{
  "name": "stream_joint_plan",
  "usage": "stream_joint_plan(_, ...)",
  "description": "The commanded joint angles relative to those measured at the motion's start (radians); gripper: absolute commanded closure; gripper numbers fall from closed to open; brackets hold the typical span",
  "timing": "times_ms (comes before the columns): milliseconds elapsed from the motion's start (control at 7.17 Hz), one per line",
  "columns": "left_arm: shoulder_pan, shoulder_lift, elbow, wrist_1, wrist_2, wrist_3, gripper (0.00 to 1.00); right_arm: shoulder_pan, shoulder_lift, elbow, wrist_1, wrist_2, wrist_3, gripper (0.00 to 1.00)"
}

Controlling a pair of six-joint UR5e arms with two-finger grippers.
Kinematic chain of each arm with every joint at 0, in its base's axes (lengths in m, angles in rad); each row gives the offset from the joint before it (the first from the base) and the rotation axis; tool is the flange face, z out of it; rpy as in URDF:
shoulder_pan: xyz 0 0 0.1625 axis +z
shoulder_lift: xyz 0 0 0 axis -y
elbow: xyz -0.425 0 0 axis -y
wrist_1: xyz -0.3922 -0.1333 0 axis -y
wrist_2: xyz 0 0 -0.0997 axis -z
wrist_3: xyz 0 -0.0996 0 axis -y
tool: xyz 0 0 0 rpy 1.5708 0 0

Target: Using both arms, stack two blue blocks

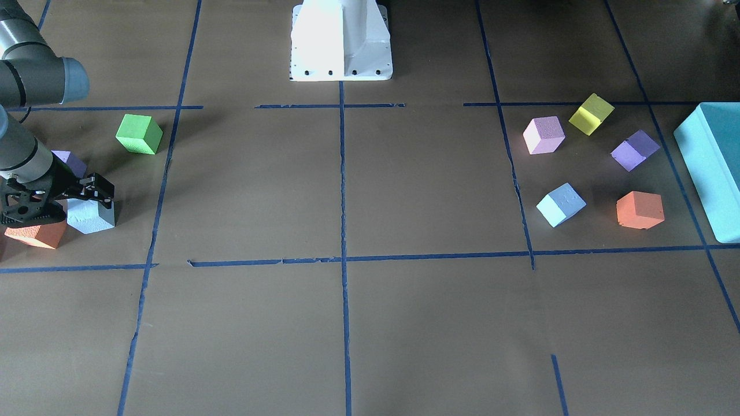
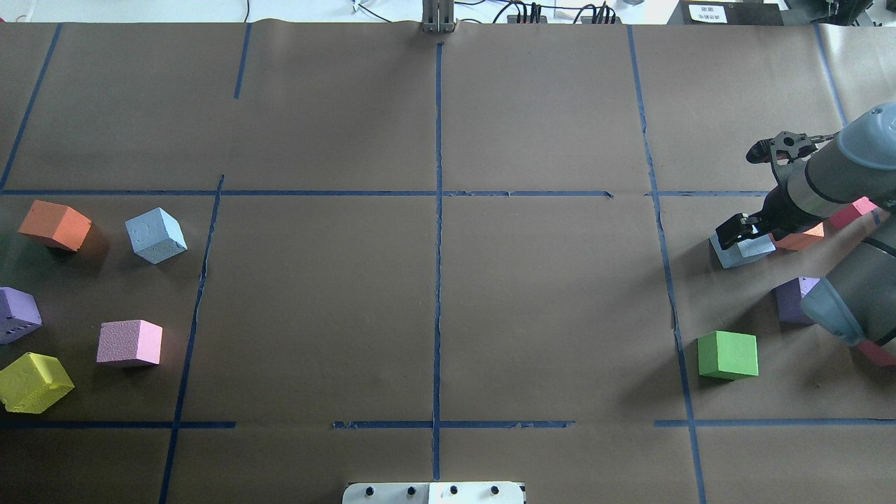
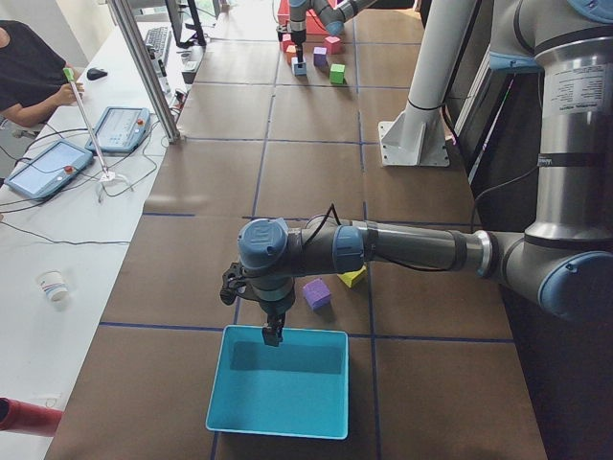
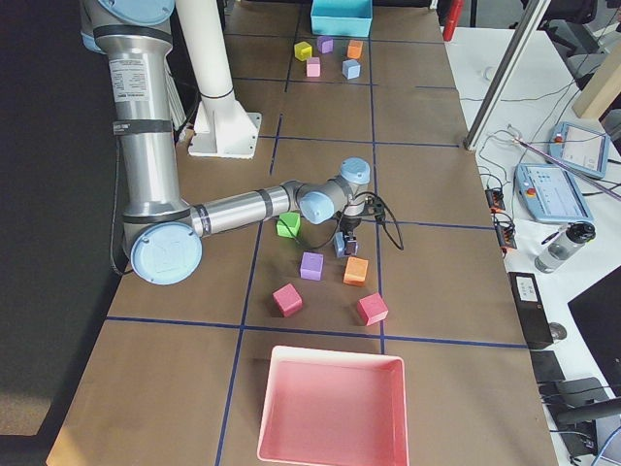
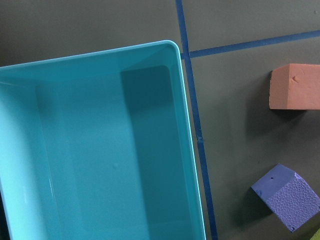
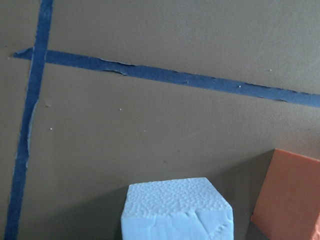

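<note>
One pale blue block (image 1: 91, 217) lies on the table at my right side, also in the overhead view (image 2: 742, 252) and low in the right wrist view (image 6: 176, 210). My right gripper (image 1: 99, 195) is right over it, open, with its fingers down around the block's top. The other blue block (image 1: 561, 204) lies free on the opposite side, also in the overhead view (image 2: 156, 235). My left gripper (image 3: 271, 334) shows only in the exterior left view, hanging over the turquoise box (image 3: 278, 383); I cannot tell whether it is open or shut.
An orange cube (image 1: 37, 234) lies close to the right blue block's side. A green cube (image 2: 728, 355) and a purple cube (image 2: 794, 297) lie nearby. Pink (image 1: 543, 134), yellow (image 1: 591, 114), purple (image 1: 635, 150) and orange (image 1: 639, 210) cubes surround the other block. A pink tray (image 4: 330, 408) is beyond.
</note>
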Motion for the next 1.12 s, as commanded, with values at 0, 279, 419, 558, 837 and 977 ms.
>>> stream_joint_plan(0, 0.0, 0.001, -0.001, 0.0, 0.0, 0.0, 0.0, -0.003, 0.008, -0.017, 0.0, -0.001, 0.0, 0.03)
stream_joint_plan(279, 0.0, 0.001, 0.0, 0.0, 0.002, 0.0, 0.0, -0.003, 0.018, -0.014, 0.0, 0.002, 0.0, 0.66)
stream_joint_plan(419, 0.0, 0.001, 0.0, 0.0, 0.003, 0.0, 0.0, -0.001, 0.018, -0.008, -0.002, 0.003, 0.0, 0.85)
stream_joint_plan(558, 0.0, 0.001, -0.001, 0.0, 0.002, -0.002, 0.0, 0.014, 0.016, -0.002, -0.002, 0.005, -0.002, 0.98)
stream_joint_plan(837, 0.0, 0.001, -0.015, 0.0, 0.002, -0.002, 0.0, 0.068, 0.054, 0.176, -0.227, 0.032, 0.0, 0.99)
stream_joint_plan(977, 0.0, 0.001, -0.016, 0.0, 0.003, -0.002, 0.0, 0.071, 0.193, 0.238, -0.476, 0.031, 0.0, 0.98)
